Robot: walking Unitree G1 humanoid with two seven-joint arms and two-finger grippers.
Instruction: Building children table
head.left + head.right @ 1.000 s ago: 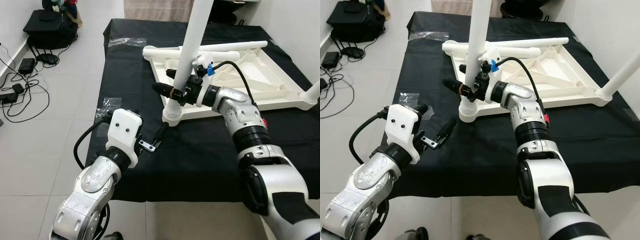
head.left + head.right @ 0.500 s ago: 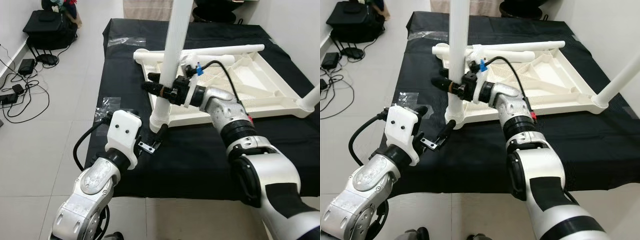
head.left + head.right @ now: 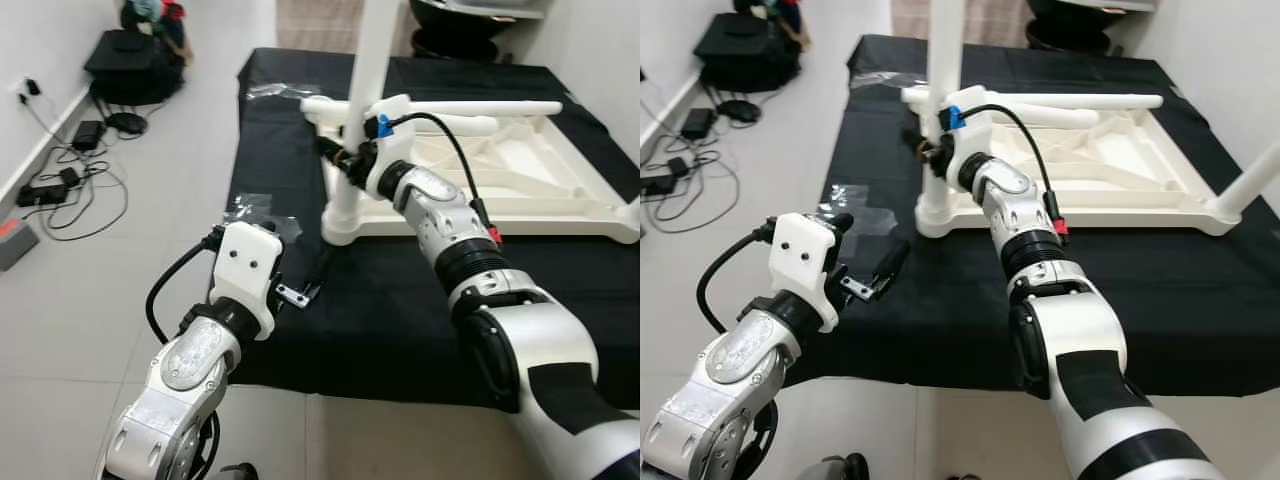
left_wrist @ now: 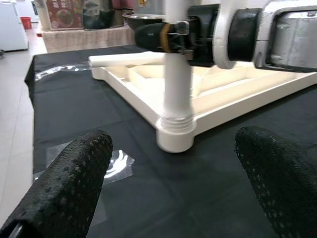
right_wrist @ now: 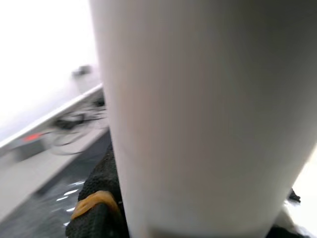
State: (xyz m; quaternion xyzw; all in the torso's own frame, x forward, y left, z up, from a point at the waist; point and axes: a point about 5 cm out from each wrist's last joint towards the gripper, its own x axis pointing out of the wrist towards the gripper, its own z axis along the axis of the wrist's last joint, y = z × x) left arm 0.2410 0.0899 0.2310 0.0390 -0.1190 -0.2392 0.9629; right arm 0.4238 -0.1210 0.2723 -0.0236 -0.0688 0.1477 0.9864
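1. Since the earlier frames the camera has swung, so the whole scene sits differently; the right gripper [image 3: 345, 160] stays clamped on the upright white table leg [image 3: 366, 60], now turned so its fingers reach round the leg from the right side.
2. Nearest, the left gripper [image 3: 308, 283] hovers low over the black cloth [image 3: 400, 310], its two black fingers [image 4: 69, 186] spread wide apart and holding nothing. It points toward the foot of the leg.
3. Just beyond it, the leg stands upright in the threaded corner socket [image 4: 176, 131] of the upturned white table top [image 3: 520, 175], which lies on the cloth.
4. The right gripper grips that leg a little above the socket, fingers closed against its sides; an orange band [image 5: 94, 206] shows on one finger.
5. A loose white leg [image 3: 480, 105] lies along the far edge of the table top.
6. Clear plastic wrapping [image 3: 262, 212] lies on the cloth's left edge, near the left wrist.
7. Farthest left, on the tiled floor, lie cables [image 3: 75, 185] and a black bag [image 3: 135, 65].
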